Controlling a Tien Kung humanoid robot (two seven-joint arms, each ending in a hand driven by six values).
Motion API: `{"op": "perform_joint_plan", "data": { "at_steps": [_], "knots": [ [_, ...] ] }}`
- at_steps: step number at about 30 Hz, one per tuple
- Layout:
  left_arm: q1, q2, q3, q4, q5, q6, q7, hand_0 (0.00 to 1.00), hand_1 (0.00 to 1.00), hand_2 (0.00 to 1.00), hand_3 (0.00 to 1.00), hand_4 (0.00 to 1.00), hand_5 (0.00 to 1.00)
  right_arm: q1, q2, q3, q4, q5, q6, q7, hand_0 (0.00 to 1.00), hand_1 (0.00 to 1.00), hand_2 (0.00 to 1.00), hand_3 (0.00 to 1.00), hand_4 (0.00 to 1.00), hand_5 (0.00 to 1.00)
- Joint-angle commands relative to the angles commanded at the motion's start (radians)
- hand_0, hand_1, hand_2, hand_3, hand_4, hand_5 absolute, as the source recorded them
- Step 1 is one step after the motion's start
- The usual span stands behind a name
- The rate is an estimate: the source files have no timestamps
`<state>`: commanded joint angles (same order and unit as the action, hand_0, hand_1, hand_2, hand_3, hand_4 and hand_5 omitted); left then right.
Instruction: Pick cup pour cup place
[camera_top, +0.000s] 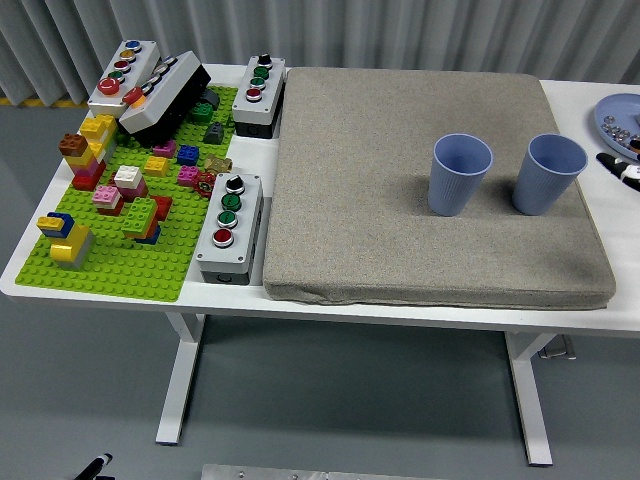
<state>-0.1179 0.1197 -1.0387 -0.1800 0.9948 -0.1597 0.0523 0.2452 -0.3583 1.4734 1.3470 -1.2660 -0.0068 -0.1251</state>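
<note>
While I scan the white table (420, 305), both robot hands are partly in view, the right one held open; I cannot tell the left one's state. I note a grey pad (400, 150), then a green brick baseplate (130, 272). Two blue cups stand upright on the pad, left cup (461, 174) near right cup (549, 173), apart; contents not discernible. Four button boxes carry no legible writing.
</note>
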Motion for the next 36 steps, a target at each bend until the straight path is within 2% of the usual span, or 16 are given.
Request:
{"op": "perform_joint_plan", "data": {
  "at_steps": [10,36],
  "knots": [
    [-0.001,-0.004,0.009,0.0,-0.002,-0.001,0.0,0.87,0.854,0.864,0.777,0.64,0.975,-0.029,0.036,-0.021,-0.026,0.027,0.008,0.006,0.931,0.902,0.998,0.998,0.931,0.273],
    [-0.004,-0.001,0.055,0.0,-0.032,-0.003,-0.001,0.87,0.853,0.862,0.776,0.64,0.978,0.046,0.087,-0.07,-0.216,0.122,-0.027,0.072,0.924,0.889,0.963,0.998,0.905,0.279]
  ]
}}
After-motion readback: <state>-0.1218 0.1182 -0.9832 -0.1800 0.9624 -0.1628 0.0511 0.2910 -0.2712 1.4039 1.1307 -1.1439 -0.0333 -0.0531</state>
